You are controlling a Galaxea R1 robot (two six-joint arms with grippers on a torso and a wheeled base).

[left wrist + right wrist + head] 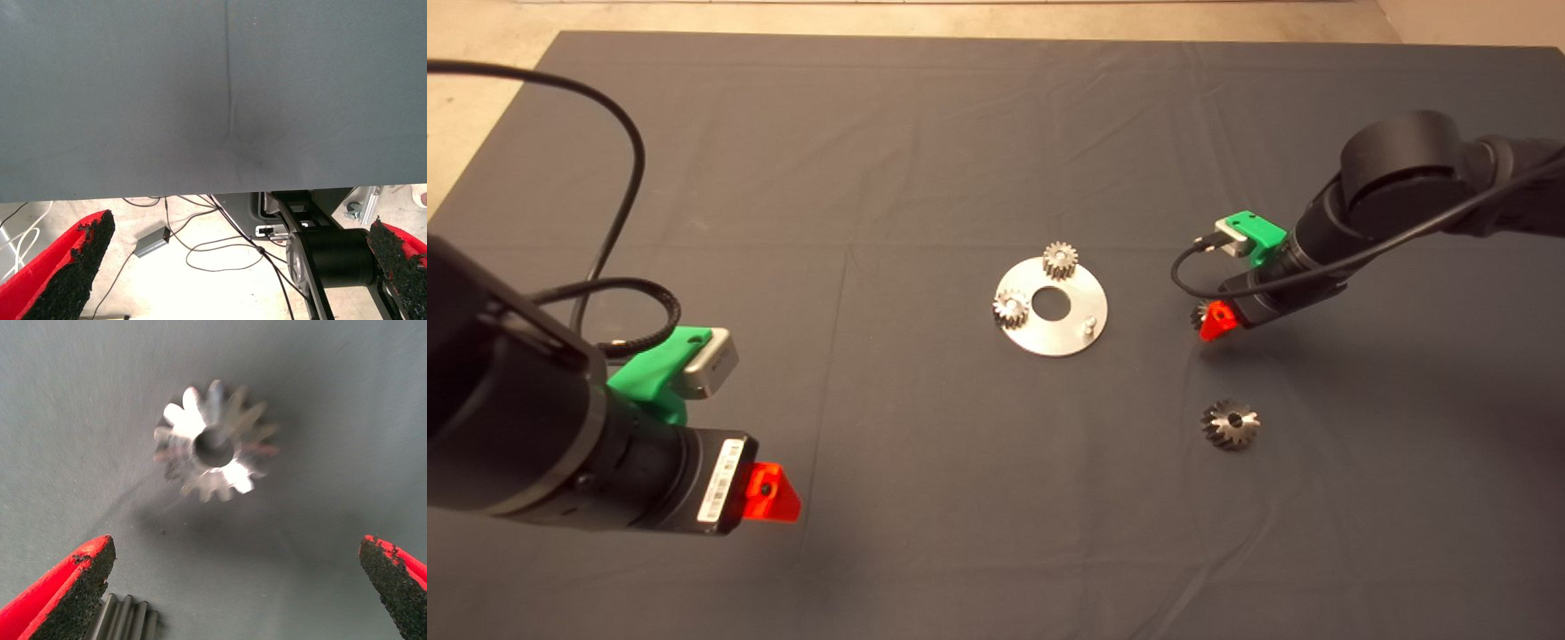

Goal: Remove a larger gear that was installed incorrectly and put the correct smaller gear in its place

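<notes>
The larger gear (1230, 424) lies on the mat (783, 178), lower right of the middle. The smaller gear (1200, 311) sits above it, just ahead of the right gripper (1216, 322), whose fingers stand wide apart. If the fingers close off-centre, the little gear could roll away. The round plate (1076, 307) waits in the middle with one bare peg. The left gripper (769, 492), lower left, is open too. No writing can be read.
</notes>
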